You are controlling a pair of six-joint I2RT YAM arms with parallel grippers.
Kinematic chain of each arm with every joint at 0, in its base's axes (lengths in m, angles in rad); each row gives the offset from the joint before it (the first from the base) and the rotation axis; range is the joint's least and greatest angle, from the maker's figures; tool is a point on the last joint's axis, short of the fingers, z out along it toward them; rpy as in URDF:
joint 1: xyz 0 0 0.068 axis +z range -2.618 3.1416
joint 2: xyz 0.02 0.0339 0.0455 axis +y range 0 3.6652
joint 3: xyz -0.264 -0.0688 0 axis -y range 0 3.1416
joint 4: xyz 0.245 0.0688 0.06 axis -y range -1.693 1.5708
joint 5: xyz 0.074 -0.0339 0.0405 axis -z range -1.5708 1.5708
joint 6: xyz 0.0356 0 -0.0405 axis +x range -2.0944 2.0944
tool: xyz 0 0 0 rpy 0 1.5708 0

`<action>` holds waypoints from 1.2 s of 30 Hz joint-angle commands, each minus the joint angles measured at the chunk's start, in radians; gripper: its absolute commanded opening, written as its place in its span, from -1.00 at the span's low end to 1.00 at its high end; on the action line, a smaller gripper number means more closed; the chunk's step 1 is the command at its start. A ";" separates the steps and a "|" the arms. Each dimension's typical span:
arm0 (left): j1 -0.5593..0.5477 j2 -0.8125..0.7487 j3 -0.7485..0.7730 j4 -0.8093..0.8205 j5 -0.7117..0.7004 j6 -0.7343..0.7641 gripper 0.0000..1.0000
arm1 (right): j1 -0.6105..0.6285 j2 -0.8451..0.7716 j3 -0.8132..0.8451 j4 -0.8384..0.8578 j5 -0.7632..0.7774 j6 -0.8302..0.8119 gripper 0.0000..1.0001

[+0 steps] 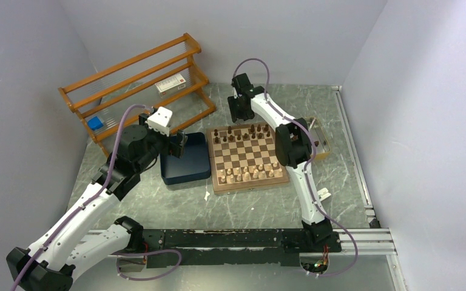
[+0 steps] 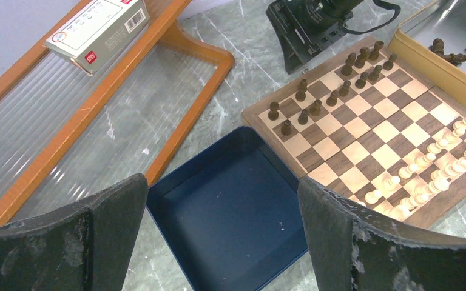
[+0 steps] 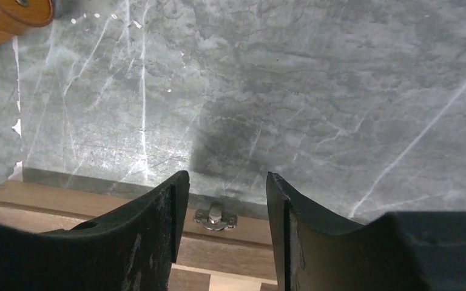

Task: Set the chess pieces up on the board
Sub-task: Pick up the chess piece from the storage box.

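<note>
Two claws are released and empty. The left claw point(image 2: 221, 194) hangs with its fingers spread wide over the dark blue tray point(image 2: 236, 254), just beside the board's left side. The right claw point(image 3: 227, 185), fingers parted, hovers above the far border of the board point(image 1: 250, 187), near its metal latch point(image 3: 216, 217). The board lies mid-counter point(image 1: 249, 209), nearer the far edge. The chess pieces point(image 1: 243, 134) stand along its far rows, cream pieces point(image 1: 252, 174) along its near rows. More dark pieces lie in a tan tray point(image 2: 437, 70) beside the board's right side.
</note>
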 commanded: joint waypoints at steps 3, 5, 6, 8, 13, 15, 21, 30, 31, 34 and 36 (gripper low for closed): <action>-0.004 -0.001 0.002 0.004 -0.013 -0.005 0.96 | -0.003 0.039 0.046 -0.021 -0.080 -0.003 0.01; -0.004 0.000 0.003 0.004 -0.013 -0.005 0.96 | -0.003 0.045 0.046 -0.017 -0.113 0.002 -0.05; -0.004 0.000 0.003 0.004 -0.013 -0.005 0.96 | -0.003 0.047 0.046 -0.015 -0.135 0.005 -0.08; -0.003 0.004 0.004 0.003 -0.016 -0.002 0.96 | -0.003 0.053 0.049 -0.009 -0.172 0.014 -0.13; -0.004 0.009 0.004 0.003 -0.022 -0.002 0.96 | -0.006 0.067 0.063 0.010 -0.273 0.031 -0.23; -0.004 0.012 0.004 0.003 -0.025 0.001 0.96 | -0.007 0.071 0.072 0.018 -0.293 0.037 -0.26; -0.004 0.022 0.003 0.003 -0.040 0.005 0.96 | -0.023 0.025 0.075 0.071 -0.288 0.061 -0.24; -0.004 0.072 0.007 0.004 -0.046 -0.007 0.96 | -0.133 -0.245 -0.113 0.160 -0.150 0.078 -0.07; -0.004 0.076 0.010 0.002 -0.037 -0.005 0.96 | -0.146 -0.283 -0.152 0.162 -0.117 0.077 -0.06; -0.004 0.067 0.006 0.013 -0.042 -0.021 0.96 | -0.186 -0.405 -0.286 0.173 0.051 0.097 -0.04; -0.005 0.058 0.004 0.019 -0.037 -0.033 0.96 | -0.223 -0.475 -0.374 0.185 0.127 0.125 -0.04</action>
